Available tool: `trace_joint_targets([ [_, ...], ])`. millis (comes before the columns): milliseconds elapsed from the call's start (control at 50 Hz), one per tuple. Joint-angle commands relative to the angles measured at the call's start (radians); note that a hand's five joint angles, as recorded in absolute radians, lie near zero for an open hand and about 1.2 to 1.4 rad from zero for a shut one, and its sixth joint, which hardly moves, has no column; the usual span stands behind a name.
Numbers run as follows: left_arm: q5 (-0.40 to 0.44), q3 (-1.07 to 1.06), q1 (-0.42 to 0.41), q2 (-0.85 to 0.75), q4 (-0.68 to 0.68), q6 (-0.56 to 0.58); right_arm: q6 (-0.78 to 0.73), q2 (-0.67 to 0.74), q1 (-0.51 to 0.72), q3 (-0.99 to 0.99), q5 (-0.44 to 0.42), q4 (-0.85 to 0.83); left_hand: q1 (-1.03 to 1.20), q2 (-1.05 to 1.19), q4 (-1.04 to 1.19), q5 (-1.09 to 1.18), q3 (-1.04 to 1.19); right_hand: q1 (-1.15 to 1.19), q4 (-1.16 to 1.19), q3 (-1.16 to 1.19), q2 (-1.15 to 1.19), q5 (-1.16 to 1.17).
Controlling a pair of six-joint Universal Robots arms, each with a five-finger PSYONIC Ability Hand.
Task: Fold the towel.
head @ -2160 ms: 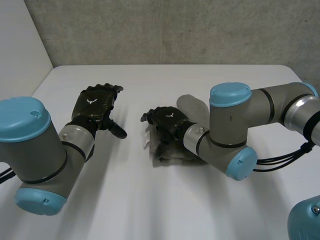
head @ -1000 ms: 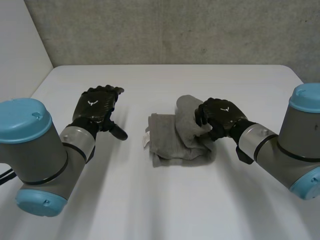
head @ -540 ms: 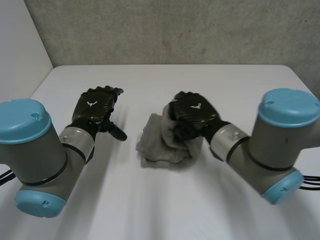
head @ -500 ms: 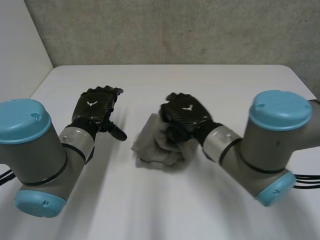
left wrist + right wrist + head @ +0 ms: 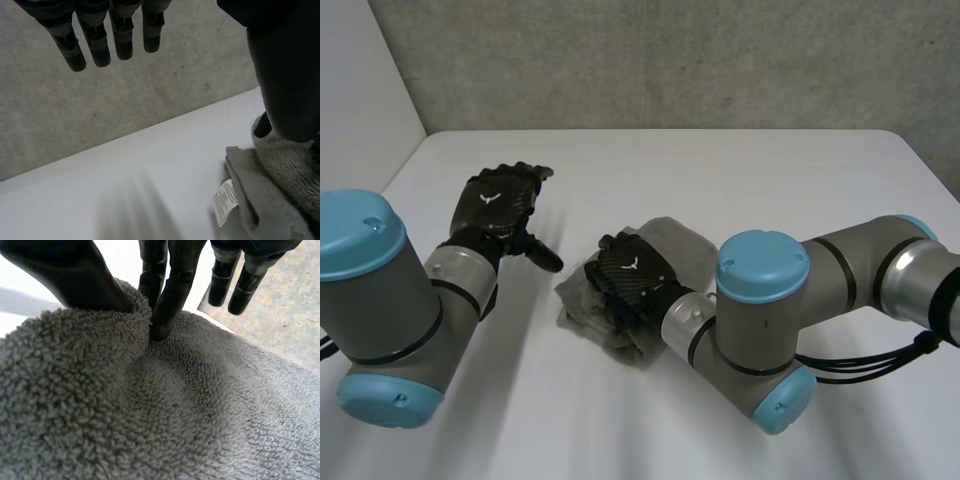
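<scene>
Grey-jointed, blue-capped arms sit nearest. The right arm (image 5: 765,268) now reaches across the middle, and its right hand (image 5: 630,285) lies on the left part of the towel (image 5: 672,240). A second ago this hand was at the towel's right edge with a flap raised. Since then it has swept leftward, carrying that flap over.

In the right wrist view its thumb (image 5: 65,275) and two fingers pinch a ridge of pile, so the hand grips the towel (image 5: 150,415). The other fingers stick out straight beyond it.

The towel has slid left with the sweep and looks bunched, with uneven edges. I judge the right-to-left fold to be laid over but not yet square, so it wants smoothing after release.

Left of the towel, the left hand (image 5: 500,205) has drifted slightly away. Its fingers (image 5: 95,35) are straight and hold nothing, clear of the table (image 5: 770,170).

A white tag (image 5: 223,202) is sewn into the towel's left edge. Its print is too small to read. Each hand's back bears a small white emblem (image 5: 631,263) with no letters. Farthest back is the wall (image 5: 670,60), speckled grey and unmarked.
</scene>
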Motion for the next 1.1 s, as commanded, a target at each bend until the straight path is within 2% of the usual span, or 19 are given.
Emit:
trace_joint_targets([
  [20, 0.002, 0.006, 0.031, 0.018, 0.001, 0.000, 0.004, 0.040, 0.000, -0.062, 0.001, 0.003, -0.106, -0.064, -0.056, -0.057, -0.050, 0.134, -0.058, -0.035, 0.067, 0.065],
  [160, 0.005, 0.009, 0.074, 0.050, -0.001, -0.001, 0.013, 0.068, 0.015, -0.131, 0.001, 0.004, -0.106, -0.064, -0.056, -0.057, -0.050, 0.134, -0.058, -0.035, 0.067, 0.065],
  [440, 0.006, 0.009, 0.080, 0.051, -0.001, -0.001, 0.013, 0.201, 0.061, -0.252, -0.009, 0.061, -0.106, -0.064, -0.056, -0.057, -0.050, 0.134, -0.058, -0.035, 0.067, 0.065],
  [460, 0.006, 0.009, 0.080, 0.051, -0.001, -0.001, 0.013, 0.202, 0.060, -0.258, -0.010, 0.075, -0.106, -0.064, -0.056, -0.057, -0.050, -0.025, -0.058, -0.035, -0.092, -0.094],
  [480, 0.006, 0.009, 0.080, 0.053, -0.001, -0.001, 0.013, 0.203, 0.060, -0.258, -0.010, 0.075, -0.106, -0.064, -0.056, -0.057, -0.050, -0.027, -0.058, -0.035, -0.093, -0.095],
  [520, 0.006, 0.009, 0.080, 0.053, -0.001, 0.000, 0.016, 0.181, 0.060, -0.251, -0.009, 0.090, -0.106, -0.064, -0.056, -0.057, -0.050, -0.835, -0.058, -0.035, -0.902, -0.904],
  [540, 0.006, 0.009, 0.080, 0.054, -0.001, 0.000, 0.016, 0.181, 0.060, -0.251, -0.009, 0.090, -0.106, -0.064, -0.056, -0.057, -0.050, -0.840, -0.058, -0.035, -0.907, -0.908],
  [560, 0.006, 0.009, 0.080, 0.054, -0.001, 0.000, 0.018, 0.155, 0.060, -0.245, -0.007, 0.093, -0.106, -0.064, -0.056, -0.057, -0.050, -1.154, -0.058, -0.035, -1.220, -1.157],
  [580, 0.006, 0.009, 0.080, 0.054, -0.001, 0.000, 0.024, 0.117, 0.052, -0.229, -0.007, 0.095, -0.106, -0.064, -0.056, -0.057, -0.050, -1.261, -0.058, -0.035, -1.328, -1.157],
  [700, 0.006, 0.009, 0.079, 0.056, -0.001, 0.000, 0.036, -0.002, 0.029, -0.159, -0.012, 0.102, -0.106, -0.064, -0.056, -0.057, -0.050, -1.262, -0.058, -0.035, -1.329, -1.157],
  [760, 0.006, 0.007, 0.077, 0.065, -0.002, 0.002, 0.042, -0.064, -0.026, -0.127, -0.015, 0.151, -0.106, -0.064, -0.056, -0.057, -0.050, -1.262, -0.058, -0.035, -1.329, -1.157],
  [800, 0.006, 0.007, 0.074, 0.070, -0.001, 0.002, 0.053, -0.103, -0.106, -0.099, -0.051, 0.246, -0.106, -0.064, -0.056, -0.057, -0.050, -1.262, -0.058, -0.035, -1.329, -1.157],
  [880, 0.006, 0.004, 0.063, 0.093, -0.002, 0.010, 0.085, -0.123, -0.152, -0.082, -0.105, 0.308, -0.106, -0.064, -0.056, -0.057, -0.050, -1.262, -0.058, -0.035, -1.329, -1.157],
  [920, 0.008, 0.001, 0.059, 0.097, -0.007, 0.011, 0.120, -0.146, -0.214, -0.061, -0.156, 0.328, -0.106, -0.064, -0.056, -0.057, -0.050, -1.262, -0.058, -0.035, -1.329, -1.157],
  [1000, 0.011, 0.003, -0.006, 0.097, -0.044, 0.014, 0.128, -0.152, -0.275, -0.036, -0.186, 0.326, -0.104, -0.061, -0.056, -0.054, -0.050, -1.262, -0.058, -0.035, -1.329, -1.157],
  [1060, 0.032, 0.007, -0.102, 0.081, -0.074, 0.016, 0.095, -0.152, -0.354, -0.027, -0.202, 0.306, -0.101, -0.058, -0.056, -0.051, -0.050, -1.262, -0.058, -0.035, -1.329, -1.157],
  [1100, 0.034, 0.006, -0.127, 0.074, -0.073, 0.017, 0.078, -0.149, -0.368, -0.025, -0.206, 0.293, -0.101, -0.058, -0.056, -0.051, -0.050, -1.262, -0.058, -0.035, -1.329, -1.157],
])
